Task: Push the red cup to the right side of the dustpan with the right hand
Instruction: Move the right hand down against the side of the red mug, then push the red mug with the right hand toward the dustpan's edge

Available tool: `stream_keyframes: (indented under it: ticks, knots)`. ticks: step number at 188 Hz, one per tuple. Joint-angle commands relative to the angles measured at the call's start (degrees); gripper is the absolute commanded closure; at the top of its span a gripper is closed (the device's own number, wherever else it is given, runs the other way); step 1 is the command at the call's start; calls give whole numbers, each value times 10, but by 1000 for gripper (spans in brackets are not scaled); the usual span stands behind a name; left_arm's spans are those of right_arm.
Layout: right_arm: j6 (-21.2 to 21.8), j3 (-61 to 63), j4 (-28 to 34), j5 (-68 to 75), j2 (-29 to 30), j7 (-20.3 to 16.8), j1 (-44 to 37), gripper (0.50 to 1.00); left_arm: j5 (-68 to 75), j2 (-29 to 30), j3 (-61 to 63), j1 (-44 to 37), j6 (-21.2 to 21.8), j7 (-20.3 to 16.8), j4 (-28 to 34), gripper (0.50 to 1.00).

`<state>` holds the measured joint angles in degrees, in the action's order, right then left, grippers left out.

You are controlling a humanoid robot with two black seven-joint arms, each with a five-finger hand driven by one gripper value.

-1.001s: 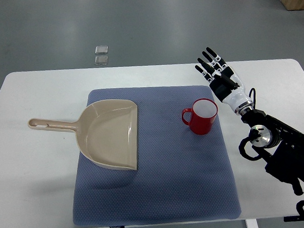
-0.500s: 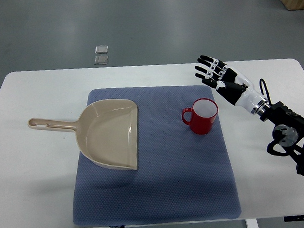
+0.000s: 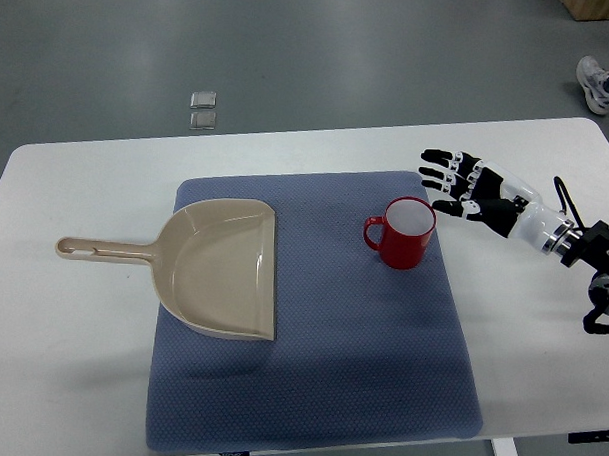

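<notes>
The blue mat (image 3: 309, 388) lies bare along the table's (image 3: 59, 380) near edge. Mid-mat, the dustpan (image 3: 223, 270) lies left, handle toward the table's left edge; the red cup (image 3: 408, 234) stands well apart near the mat's right edge, open cloth between them. The right hand (image 3: 476, 189) hovers beside the cup, fingers spread, holding nothing, probably not touching. No writing shows. Beyond the far edge, two small tiles (image 3: 203, 110) and a shoe (image 3: 594, 82).
</notes>
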<state>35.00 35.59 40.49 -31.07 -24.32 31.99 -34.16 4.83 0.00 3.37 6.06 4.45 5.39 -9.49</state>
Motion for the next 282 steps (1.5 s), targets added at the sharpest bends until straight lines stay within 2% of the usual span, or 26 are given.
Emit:
stream_keyframes:
  ticks: [1, 67, 94, 180, 282]
  knots:
    - [0, 0, 0, -1, 0, 11, 10, 566, 0, 0, 1, 0, -1, 1, 0, 500]
    - [0, 0, -7, -2, 13, 22, 30, 566, 0, 0, 1, 0, -1, 1, -1, 500]
    - [-27, 0, -8, -20, 16, 30, 39, 566, 0, 0, 1, 0, -1, 1, -1, 500]
    - [-52, 1, -44, -28, 56, 30, 53, 566, 0, 0, 1, 0, -1, 1, -2, 500]
    - [-78, 0, -45, -28, 91, 30, 51, 566, 0, 0, 1, 0, -1, 1, -2, 500]
